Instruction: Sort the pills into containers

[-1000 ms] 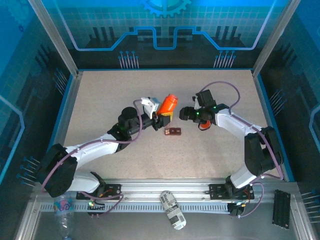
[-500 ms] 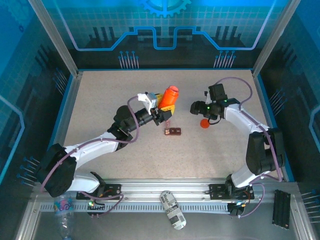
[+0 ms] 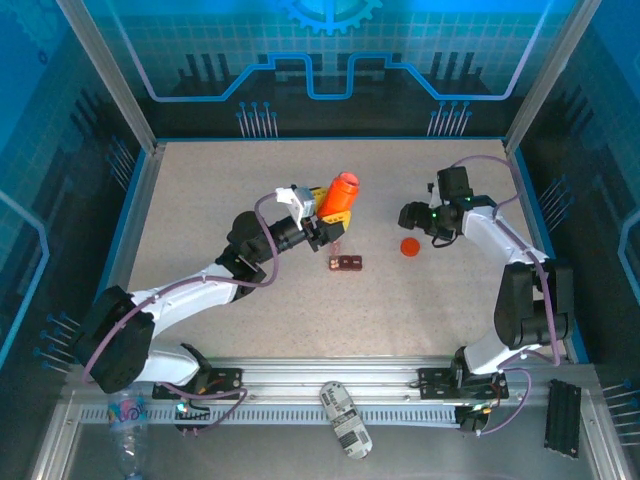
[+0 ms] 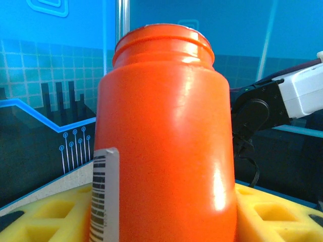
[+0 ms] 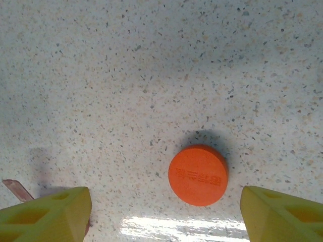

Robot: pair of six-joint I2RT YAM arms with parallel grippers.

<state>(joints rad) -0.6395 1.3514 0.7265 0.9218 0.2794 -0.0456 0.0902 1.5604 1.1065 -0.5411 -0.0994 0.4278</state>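
Observation:
My left gripper point(image 3: 325, 225) is shut on an orange pill bottle point(image 3: 340, 195) with its cap off, held above the table; close up the orange pill bottle point(image 4: 164, 146) has a barcode label and sits between yellow pads point(image 4: 45, 214). The maroon three-cell container point(image 3: 347, 263) lies flat just below and right of that gripper. The bottle's orange cap point(image 3: 409, 246) rests on the table, and the orange cap point(image 5: 198, 175) lies under my right gripper point(image 5: 164, 214), whose yellow fingertips point(image 5: 48, 212) are spread wide. My right gripper point(image 3: 415, 217) hangs open, just above the cap. No pills are visible.
A speckled beige table point(image 3: 230, 180) is bounded by blue walls. A white labelled bottle point(image 3: 345, 418) lies on the front rail, a black strip point(image 3: 562, 417) sits at the bottom right, and a clear plastic bottle point(image 3: 127, 415) at the bottom left.
My right gripper has left the orange cap on the table and pulled back right and away. The left gripper raised the bottle more upright.

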